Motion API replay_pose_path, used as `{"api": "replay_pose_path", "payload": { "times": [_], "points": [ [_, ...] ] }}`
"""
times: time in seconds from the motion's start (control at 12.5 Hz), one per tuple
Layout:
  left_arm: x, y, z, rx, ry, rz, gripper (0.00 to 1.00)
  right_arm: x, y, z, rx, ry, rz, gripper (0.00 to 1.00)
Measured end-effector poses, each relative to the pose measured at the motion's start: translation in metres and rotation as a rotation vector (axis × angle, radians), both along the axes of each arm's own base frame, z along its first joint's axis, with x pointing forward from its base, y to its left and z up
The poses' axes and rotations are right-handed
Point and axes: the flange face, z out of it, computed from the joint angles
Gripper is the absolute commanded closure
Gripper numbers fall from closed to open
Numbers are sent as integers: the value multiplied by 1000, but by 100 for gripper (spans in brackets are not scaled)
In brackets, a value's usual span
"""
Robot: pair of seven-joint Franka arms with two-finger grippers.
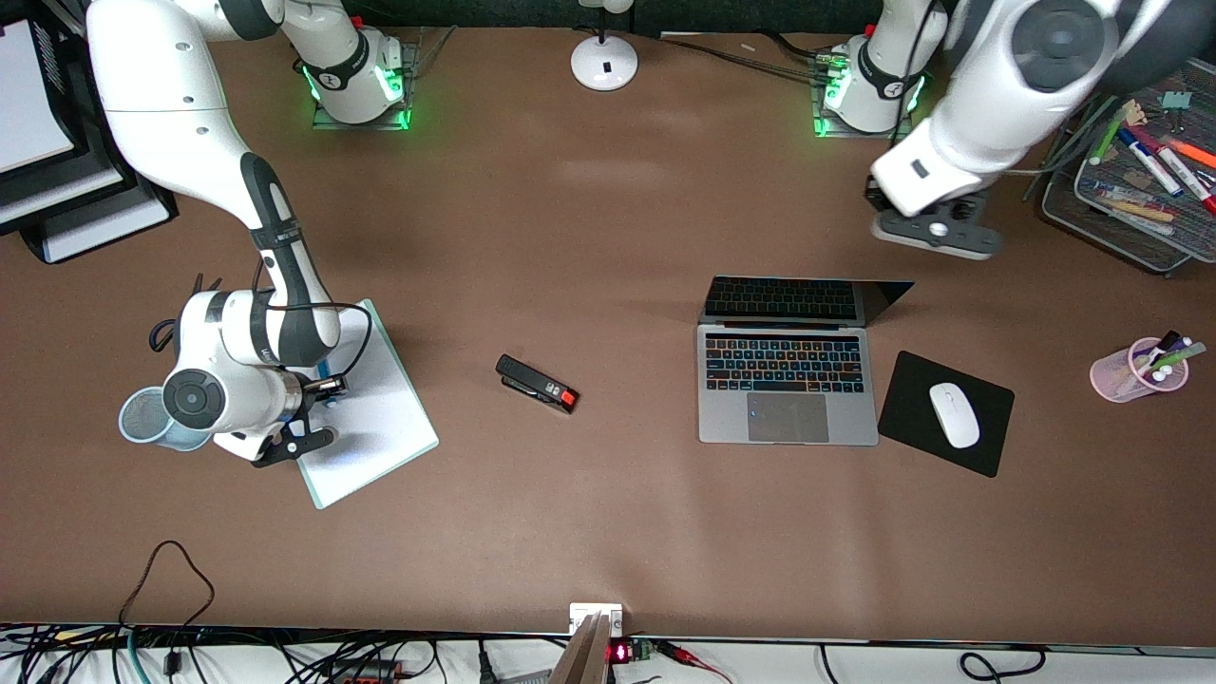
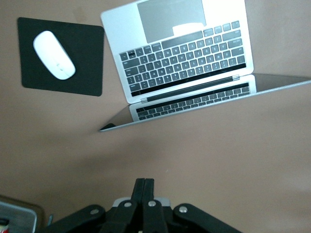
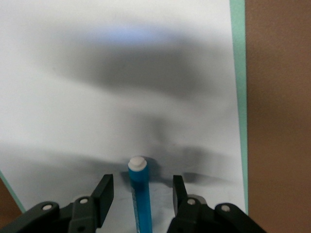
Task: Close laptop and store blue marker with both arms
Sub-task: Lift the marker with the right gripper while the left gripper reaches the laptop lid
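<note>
Over the whiteboard [image 3: 121,73], right gripper [image 3: 141,191] jaws spread around the blue marker [image 3: 141,194]; left gripper [image 2: 144,187] jaws pressed together.

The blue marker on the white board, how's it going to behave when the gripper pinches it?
The blue marker looks slim, round and rigid, so probably light but apt to roll on the smooth white board. Its glossy barrel may slip between the right gripper fingers straddling it.

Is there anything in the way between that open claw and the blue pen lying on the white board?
Nothing visible. In the right wrist view the blue marker lies on the white board directly between the right gripper's open fingers, with only bare gaps on either side of it.
</note>
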Motion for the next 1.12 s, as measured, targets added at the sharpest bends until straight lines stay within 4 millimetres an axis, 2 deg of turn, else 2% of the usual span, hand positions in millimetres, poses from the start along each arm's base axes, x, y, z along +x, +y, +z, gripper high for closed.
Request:
{"api": "replay_pose_path", "payload": {
  "times": [0.24, 0.4, 0.48, 0.64, 0.88, 0.96, 1.12],
  "points": [
    [-23, -12, -54, 8, -39, 1, 98, 0, 0, 0, 0, -1, 1, 52],
    [-27, -14, -76, -7, -86, 30, 98, 0, 4, 0, 1, -2, 6, 53],
    [-27, -15, -88, -18, -110, 46, 99, 0, 6, 0, 1, -2, 9, 61],
    [-25, -17, -111, -48, -147, 64, 99, -1, 8, -1, 3, 0, 9, 62],
    [-13, -19, -132, -96, -192, 76, 100, -2, 7, -6, 12, 6, -4, 63],
    [-10, -21, -136, -110, -205, 81, 100, -2, 6, -6, 11, 7, -5, 65],
    [-4, -22, -143, -133, -229, 85, 100, -1, 4, -6, 11, 7, -7, 79]
  ]
}}
